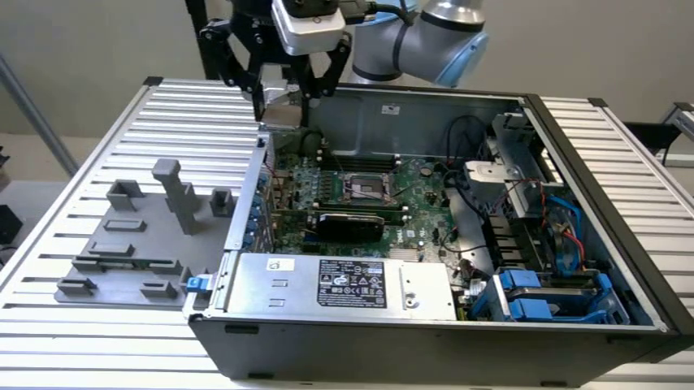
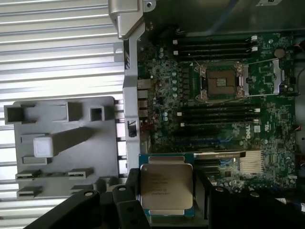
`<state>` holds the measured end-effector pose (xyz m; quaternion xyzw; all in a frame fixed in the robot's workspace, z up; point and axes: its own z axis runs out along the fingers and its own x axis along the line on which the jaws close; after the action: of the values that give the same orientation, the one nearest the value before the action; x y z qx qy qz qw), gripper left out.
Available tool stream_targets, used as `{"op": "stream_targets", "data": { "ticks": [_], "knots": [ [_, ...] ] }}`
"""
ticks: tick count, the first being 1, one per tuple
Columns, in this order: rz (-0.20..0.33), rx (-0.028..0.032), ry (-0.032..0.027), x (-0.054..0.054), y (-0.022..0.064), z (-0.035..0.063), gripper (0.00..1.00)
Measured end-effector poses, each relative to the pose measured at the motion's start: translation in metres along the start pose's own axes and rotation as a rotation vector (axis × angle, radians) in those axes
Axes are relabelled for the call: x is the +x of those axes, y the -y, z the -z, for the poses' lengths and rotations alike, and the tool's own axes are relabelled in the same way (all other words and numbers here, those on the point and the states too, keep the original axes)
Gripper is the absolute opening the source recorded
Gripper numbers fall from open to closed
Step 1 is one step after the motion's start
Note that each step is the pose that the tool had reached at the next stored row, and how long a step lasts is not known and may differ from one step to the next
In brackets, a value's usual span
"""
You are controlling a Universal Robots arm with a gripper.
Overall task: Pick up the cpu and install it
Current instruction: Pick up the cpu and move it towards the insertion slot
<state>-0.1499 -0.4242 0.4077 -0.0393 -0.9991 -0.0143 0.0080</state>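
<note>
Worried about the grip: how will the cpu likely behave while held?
The cpu looks a flat, stiff plate, so it probably won't bend. Its smooth metal top may slip between the fingers. Thin and small, it is likely light and easily tilted.

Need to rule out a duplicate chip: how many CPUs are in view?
1. The cpu is clamped in the tool, just above the computer case's edge. The motherboard socket looks empty. Others could hide under parts.
</note>
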Motion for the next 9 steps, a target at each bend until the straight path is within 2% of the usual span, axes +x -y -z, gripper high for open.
{"op": "stream_targets", "data": {
  "ticks": [4,9],
  "knots": [
    [0.0,0.0,0.0,-0.017,-0.0074,-0.0001,0.55],
    [0.0,0.0001,0.0,-0.034,-0.023,-0.002,0.55]
  ]
}}
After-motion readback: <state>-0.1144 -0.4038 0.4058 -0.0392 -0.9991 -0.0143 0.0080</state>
